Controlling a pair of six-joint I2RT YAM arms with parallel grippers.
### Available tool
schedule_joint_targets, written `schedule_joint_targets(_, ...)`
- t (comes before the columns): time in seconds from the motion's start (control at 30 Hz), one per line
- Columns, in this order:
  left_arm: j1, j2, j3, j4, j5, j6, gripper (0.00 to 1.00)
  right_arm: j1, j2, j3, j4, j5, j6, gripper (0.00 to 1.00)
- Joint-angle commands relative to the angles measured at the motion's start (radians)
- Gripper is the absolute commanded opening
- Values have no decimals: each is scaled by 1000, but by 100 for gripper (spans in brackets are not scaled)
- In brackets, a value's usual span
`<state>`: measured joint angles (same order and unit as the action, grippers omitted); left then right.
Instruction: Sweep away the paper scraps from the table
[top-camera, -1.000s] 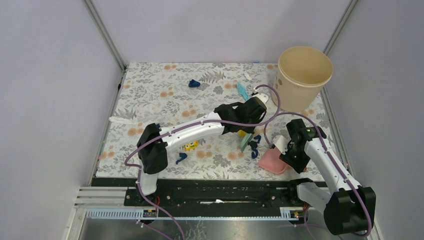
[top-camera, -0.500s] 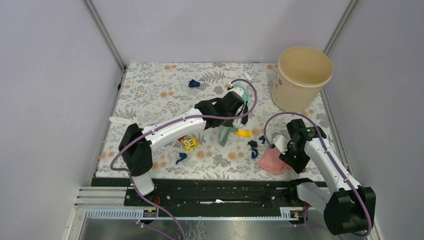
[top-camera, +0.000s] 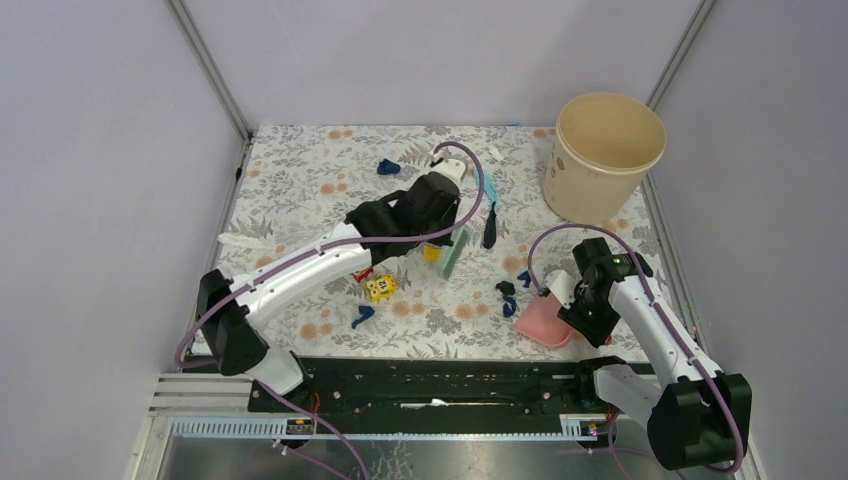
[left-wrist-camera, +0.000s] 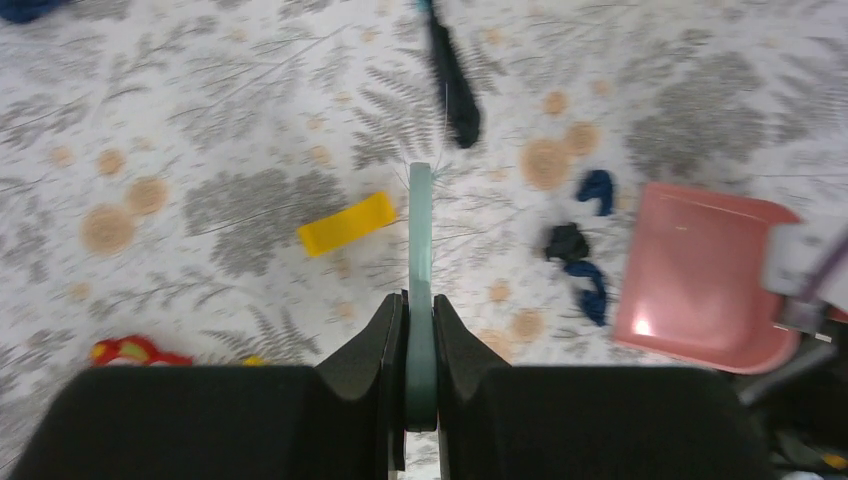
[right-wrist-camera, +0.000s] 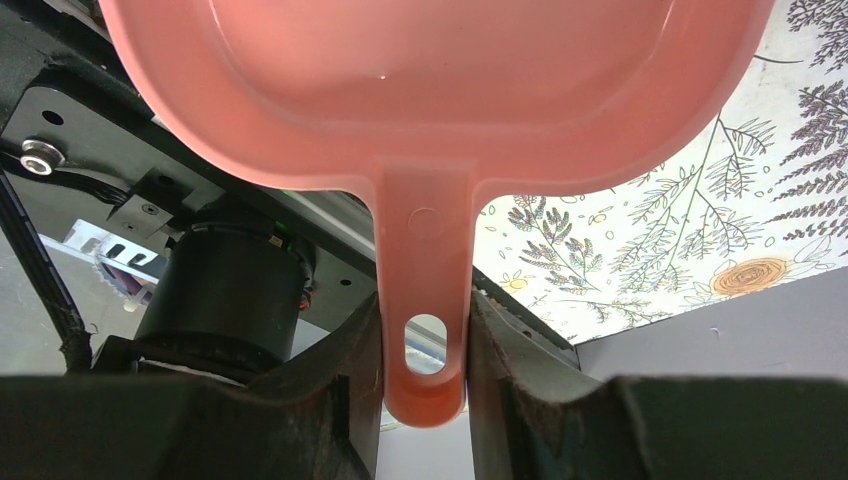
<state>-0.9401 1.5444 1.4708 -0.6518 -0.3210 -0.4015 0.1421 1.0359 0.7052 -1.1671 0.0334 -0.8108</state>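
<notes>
From where I stand, the left gripper (left-wrist-camera: 420, 305) is pinched narrow on a thin teal tool (left-wrist-camera: 421, 240). It is seen edge-on, so I can only guess it is a small brush. It hangs over the middle of the table (top-camera: 300, 180), with a yellow curved piece (left-wrist-camera: 347, 223) just to its left. The right gripper (right-wrist-camera: 425, 325) is clamped on the handle of the pink dustpan (right-wrist-camera: 430, 90), which sits at the near right with its open mouth facing left.

What matters is the cluster of navy wads (left-wrist-camera: 567, 242). It lies to the right of the brush and a little nearer, between the brush and the pan mouth and close to the pan. So the brush would have to push rightward and nearward. The right arm is the closer one, but it only holds the pan.

A black strip (left-wrist-camera: 455, 85) lies beyond the brush tip, its long axis running roughly far to near. Other paper scraps lie well apart: one wad at the far side (top-camera: 388, 167) and one near the left arm (top-camera: 362, 317).
</notes>
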Motion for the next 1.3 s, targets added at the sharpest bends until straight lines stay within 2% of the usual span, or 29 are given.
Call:
schedule_joint_targets(0.0,-29,11,15,136,175,-27,0,-4,-2,25,-34,-9,10,0)
schedule_joint_targets(0.13,-45,97,65,90,153,-42,0,-4,-10,26,-39,-1,1,0)
schedule_joint_targets(0.3,-48,193,80,118,187,-62,0,-4,21,20,-37,-14,-6,0)
schedule_joint_targets(0.4,-50,256,88,162,273,-91,0,-4,47,24,-39,-28,-9,0)
schedule_joint_targets(0.57,-91,291,89,273,504,-181,0,-4,61,52,-54,-31,-12,0)
schedule_joint_targets(0.73,-124,244,85,331,572,-218,0,-4,48,69,-58,-58,0,0)
schedule_joint_targets(0.9,-123,153,66,338,506,-212,0,-4,38,84,-73,-47,10,0)
schedule_joint_targets(1.0,-121,104,65,329,419,-183,0,-4,15,94,-80,-38,13,0)
schedule_joint_targets(1.07,-119,110,88,276,336,-149,0,-4,0,94,-87,-6,13,0)
schedule_joint_targets(1.17,-124,174,183,137,107,-56,0,-4,-14,94,-97,32,17,0)
schedule_joint_targets(1.27,-106,262,253,110,-15,36,0,-4,-24,90,-83,89,31,0)
